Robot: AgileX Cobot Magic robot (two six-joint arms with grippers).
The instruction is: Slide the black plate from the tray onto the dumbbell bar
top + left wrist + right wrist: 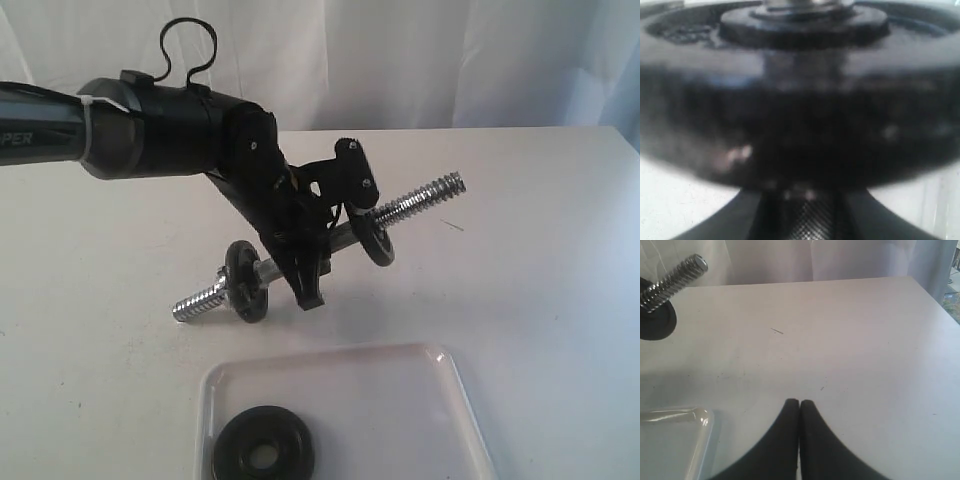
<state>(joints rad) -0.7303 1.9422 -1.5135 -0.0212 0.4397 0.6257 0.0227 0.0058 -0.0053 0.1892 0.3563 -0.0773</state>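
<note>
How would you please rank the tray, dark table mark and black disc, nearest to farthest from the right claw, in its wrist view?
From the right claw:
1. Tray, its corner just beside.
2. Dark mark, on bare table ahead.
3. Black disc, on the dumbbell bar, farthest.

Left gripper (333,228) hides the middle of the bar (420,203). Picture's bottom edge crops plate (263,452) and tray (400,410). Close disc (800,125) is blurred.

White table (550,280); pale tray (400,400) on it
</note>
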